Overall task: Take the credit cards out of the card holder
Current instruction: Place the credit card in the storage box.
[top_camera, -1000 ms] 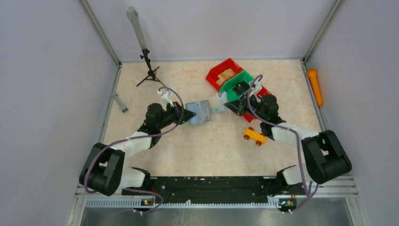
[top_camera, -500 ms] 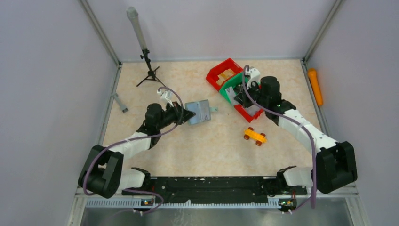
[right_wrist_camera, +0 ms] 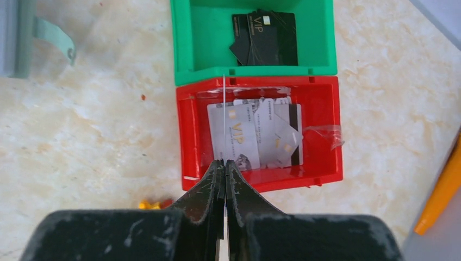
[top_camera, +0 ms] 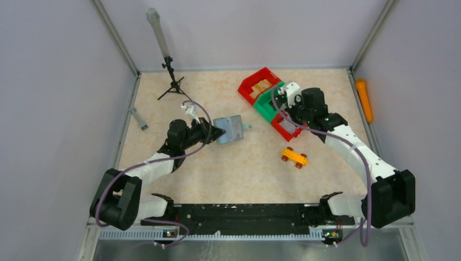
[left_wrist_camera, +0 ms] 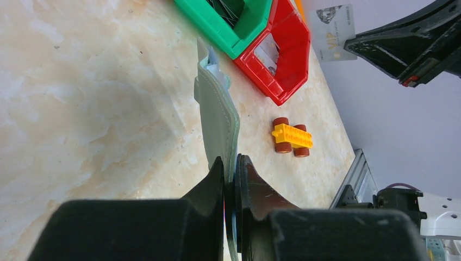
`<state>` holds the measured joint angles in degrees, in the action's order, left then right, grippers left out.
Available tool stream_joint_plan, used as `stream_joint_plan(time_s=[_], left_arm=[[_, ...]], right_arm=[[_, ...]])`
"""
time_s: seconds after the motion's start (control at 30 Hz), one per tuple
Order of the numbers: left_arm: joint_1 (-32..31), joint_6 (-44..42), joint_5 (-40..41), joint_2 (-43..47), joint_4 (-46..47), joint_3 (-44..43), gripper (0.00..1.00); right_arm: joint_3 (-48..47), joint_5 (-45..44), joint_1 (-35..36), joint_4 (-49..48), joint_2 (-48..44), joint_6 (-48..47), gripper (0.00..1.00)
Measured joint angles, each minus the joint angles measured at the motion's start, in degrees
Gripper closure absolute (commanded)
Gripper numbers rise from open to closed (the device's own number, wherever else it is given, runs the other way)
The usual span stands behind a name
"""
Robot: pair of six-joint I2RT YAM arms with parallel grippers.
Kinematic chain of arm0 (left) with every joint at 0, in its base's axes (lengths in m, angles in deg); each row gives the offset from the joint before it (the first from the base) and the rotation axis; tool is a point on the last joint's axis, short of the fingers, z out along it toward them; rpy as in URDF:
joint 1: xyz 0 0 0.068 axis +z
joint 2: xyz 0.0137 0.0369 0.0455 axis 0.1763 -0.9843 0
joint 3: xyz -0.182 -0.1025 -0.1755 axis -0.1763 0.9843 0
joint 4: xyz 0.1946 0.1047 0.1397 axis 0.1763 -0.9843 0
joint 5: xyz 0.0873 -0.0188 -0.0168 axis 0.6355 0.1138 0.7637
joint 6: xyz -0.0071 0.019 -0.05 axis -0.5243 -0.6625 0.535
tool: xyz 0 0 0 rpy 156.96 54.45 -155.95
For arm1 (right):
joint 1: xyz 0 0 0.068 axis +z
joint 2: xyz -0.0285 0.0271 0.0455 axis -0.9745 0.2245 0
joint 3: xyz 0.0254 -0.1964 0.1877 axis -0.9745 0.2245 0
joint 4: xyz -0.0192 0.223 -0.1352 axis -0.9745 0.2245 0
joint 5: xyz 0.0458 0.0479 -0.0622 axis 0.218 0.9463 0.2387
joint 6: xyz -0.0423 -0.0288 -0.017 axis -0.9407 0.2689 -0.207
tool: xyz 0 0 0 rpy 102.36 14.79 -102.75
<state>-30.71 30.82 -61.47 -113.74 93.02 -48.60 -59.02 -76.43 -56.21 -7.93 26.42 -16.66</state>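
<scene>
The left gripper (left_wrist_camera: 232, 173) is pinching the card holder (left_wrist_camera: 217, 117) edge-up at frame centre; the right gripper (right_wrist_camera: 224, 166) is clamping a white credit card (left_wrist_camera: 336, 27) over the red bin (right_wrist_camera: 187, 130).

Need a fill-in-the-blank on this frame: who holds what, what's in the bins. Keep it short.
1. The left gripper is shut on the card holder; the right gripper pinches a pale ____.
2. The black cards lie in a bin coloured ____.
3. The right gripper hangs over the neighbouring bin, coloured ____.
4. The toy car on the table is ____.

Missing words: card; green; red; yellow.
</scene>
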Motion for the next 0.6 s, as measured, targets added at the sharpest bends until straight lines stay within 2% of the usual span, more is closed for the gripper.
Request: stream_joint_plan(time_s=[0.33, 0.6], left_arm=[[0.0, 0.0, -0.4, 0.0, 0.0, 0.0, 1.00], [0.0, 0.0, -1.2, 0.0, 0.1, 0.0, 1.00]], right_arm=[[-1.8, -2.5, 0.0, 5.6, 9.6, -7.0, 1.00], [-2.5, -3.0, 0.0, 5.8, 10.8, -7.9, 1.00]])
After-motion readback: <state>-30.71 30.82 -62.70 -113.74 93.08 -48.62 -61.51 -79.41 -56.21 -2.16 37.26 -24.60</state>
